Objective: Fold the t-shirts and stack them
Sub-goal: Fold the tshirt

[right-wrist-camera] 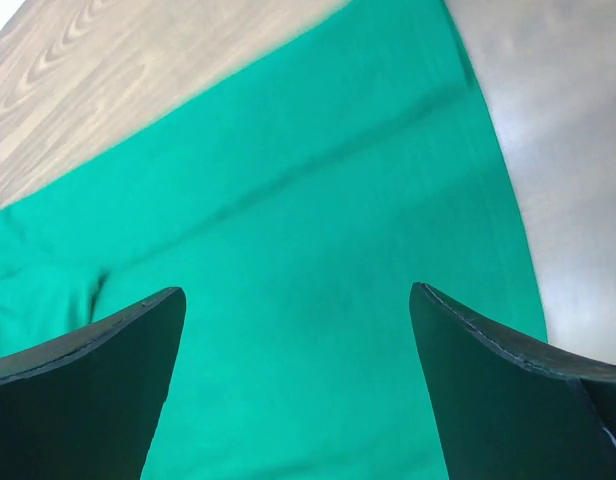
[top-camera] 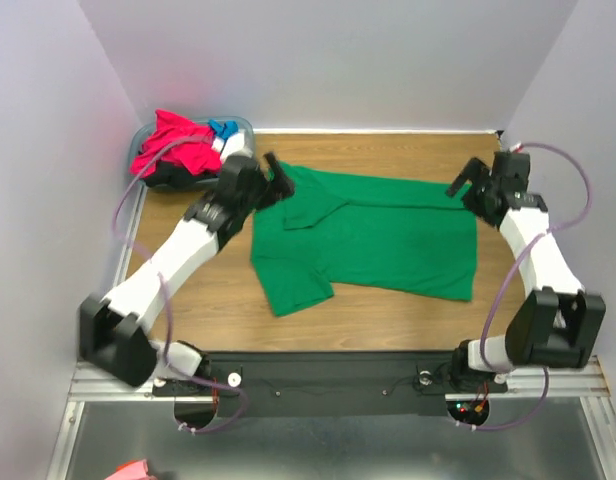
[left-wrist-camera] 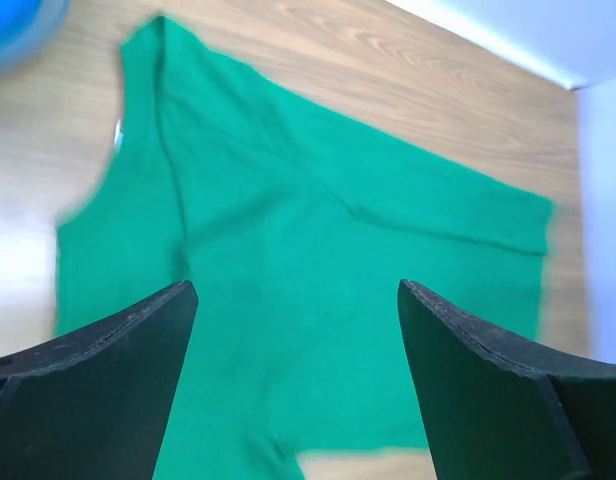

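From above, we see the green t-shirt (top-camera: 378, 240) spread flat on the wooden table (top-camera: 208, 300). The left gripper (top-camera: 278, 180) is at its far left corner and the right gripper (top-camera: 466, 185) at its far right corner. The pink t-shirt (top-camera: 173, 145), blue t-shirt (top-camera: 224, 128) and black t-shirt (top-camera: 173, 178) lie heaped in the basin (top-camera: 244, 124), far left.

In the left wrist view, the fingers (left-wrist-camera: 108, 380) stand wide apart above the green cloth.

In the right wrist view, we also find the fingers (right-wrist-camera: 88, 380) wide apart above it, holding nothing.
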Available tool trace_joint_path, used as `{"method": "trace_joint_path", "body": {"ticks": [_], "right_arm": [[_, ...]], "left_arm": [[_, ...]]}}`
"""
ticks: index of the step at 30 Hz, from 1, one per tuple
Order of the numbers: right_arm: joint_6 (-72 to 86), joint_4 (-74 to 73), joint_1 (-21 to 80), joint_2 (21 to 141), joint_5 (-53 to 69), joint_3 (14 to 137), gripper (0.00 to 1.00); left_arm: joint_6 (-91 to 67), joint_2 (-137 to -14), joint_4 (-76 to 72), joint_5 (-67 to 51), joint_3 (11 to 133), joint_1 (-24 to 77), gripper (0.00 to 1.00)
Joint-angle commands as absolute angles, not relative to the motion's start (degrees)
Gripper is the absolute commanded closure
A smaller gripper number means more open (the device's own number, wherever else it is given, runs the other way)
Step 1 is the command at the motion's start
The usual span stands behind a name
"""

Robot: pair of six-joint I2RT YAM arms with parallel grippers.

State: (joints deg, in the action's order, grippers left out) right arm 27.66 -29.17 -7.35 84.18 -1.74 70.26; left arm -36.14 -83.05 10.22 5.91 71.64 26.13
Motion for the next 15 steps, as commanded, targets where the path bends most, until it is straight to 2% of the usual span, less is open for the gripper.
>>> {"method": "trace_joint_path", "body": {"ticks": [1, 4, 8, 12, 15], "right_arm": [[34.1, -30.1, -7.8, 72.0, -3.7, 53.9, 0.00], [36.6, -30.1, -7.8, 65.4, -5.1, 47.4, 0.00], [38.1, -30.1, -7.8, 56.0, -4.1, 41.6, 0.00], [39.0, -30.1, -7.8, 49.2, -5.7, 37.9, 0.00], [38.2, -30.1, -7.8, 49.1, -6.0, 37.1, 0.00]], "left_arm": [[-50.2, -69.8, 15.3, 15.9, 51.0, 33.0, 0.06], [-56.1, -62.0, 17.2, 15.9, 43.6, 38.7, 0.06], [-64.9, -58.5, 30.0, 18.7, 36.9, 43.3, 0.06], [-66.8, -57.6, 27.9, 14.4, 31.3, 44.6, 0.06], [-67.5, -57.6, 24.6, 13.4, 29.4, 45.9, 0.07]]}}
